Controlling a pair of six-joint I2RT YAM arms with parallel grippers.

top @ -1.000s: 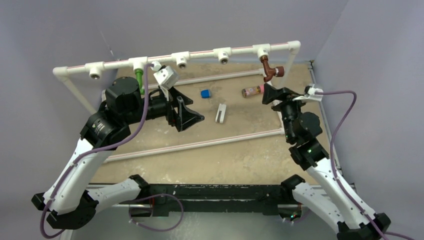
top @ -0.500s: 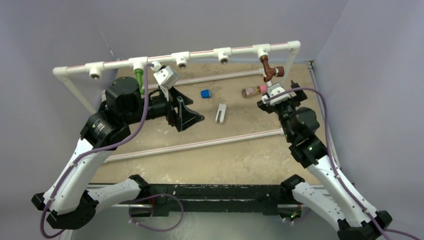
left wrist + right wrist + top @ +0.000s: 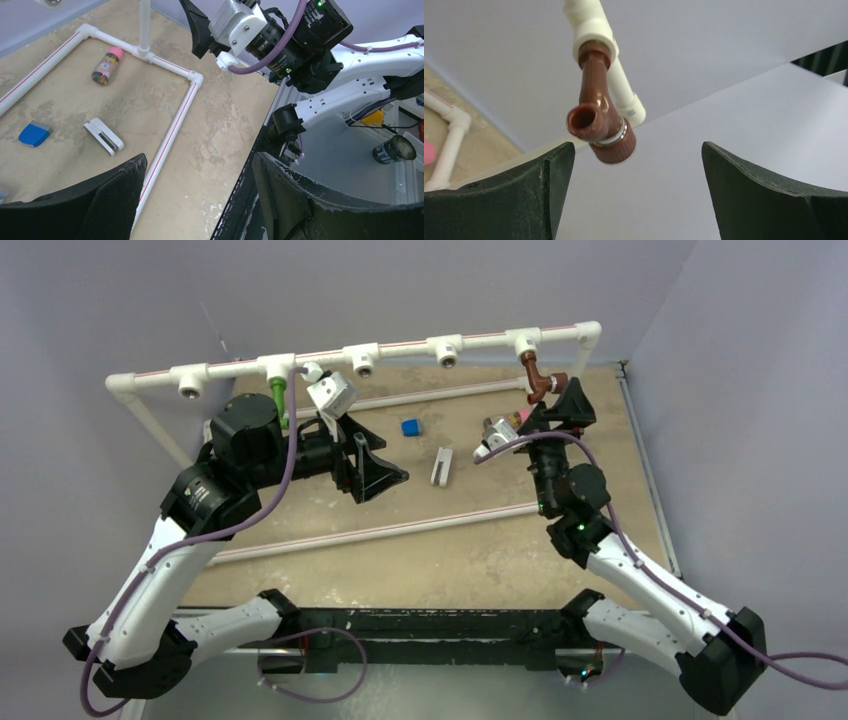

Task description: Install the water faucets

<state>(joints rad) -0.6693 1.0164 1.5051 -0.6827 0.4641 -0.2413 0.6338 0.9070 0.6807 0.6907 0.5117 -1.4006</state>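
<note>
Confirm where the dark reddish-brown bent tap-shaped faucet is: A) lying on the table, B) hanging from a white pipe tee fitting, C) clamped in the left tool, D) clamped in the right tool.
B: the dark reddish-brown bent faucet hangs plugged into the white pipe tee fitting, while the right tool stands open, not closed on it.

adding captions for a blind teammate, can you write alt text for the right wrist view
A dark reddish-brown bent plastic faucet hangs from a white pipe fitting, its open round spout facing the camera. The right gripper, its two black fingers wide open at either side below the faucet, holds nothing.
</note>
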